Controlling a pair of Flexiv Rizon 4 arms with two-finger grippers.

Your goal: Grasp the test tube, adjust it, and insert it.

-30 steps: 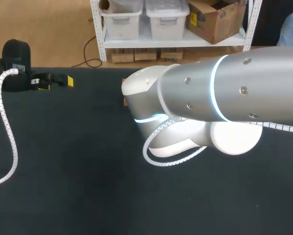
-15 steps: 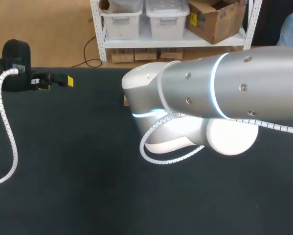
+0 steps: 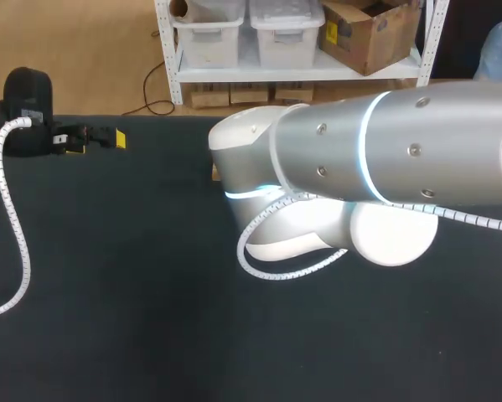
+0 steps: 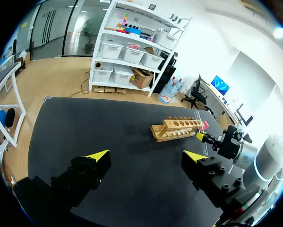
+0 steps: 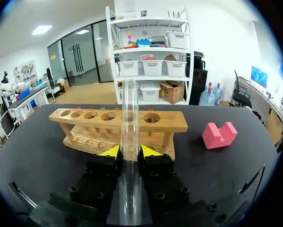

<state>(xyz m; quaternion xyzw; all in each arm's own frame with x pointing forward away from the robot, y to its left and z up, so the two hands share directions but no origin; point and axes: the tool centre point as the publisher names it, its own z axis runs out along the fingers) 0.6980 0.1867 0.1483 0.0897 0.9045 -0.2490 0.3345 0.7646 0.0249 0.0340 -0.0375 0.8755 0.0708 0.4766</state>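
Test tube point(image 5: 130, 118) pinched in my right gripper point(image 5: 129, 152) between the yellow tips, roughly upright, close to the wooden rack point(image 5: 117, 120). Pink block point(image 5: 219, 135) beside the rack. My left gripper point(image 4: 145, 157) spread wide above the black table point(image 4: 84, 123).

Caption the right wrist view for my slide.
Right gripper shut on a test tube before the rack, pink block beside it.

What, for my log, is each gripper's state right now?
Left gripper: open, holding nothing.
Right gripper: shut on the test tube.
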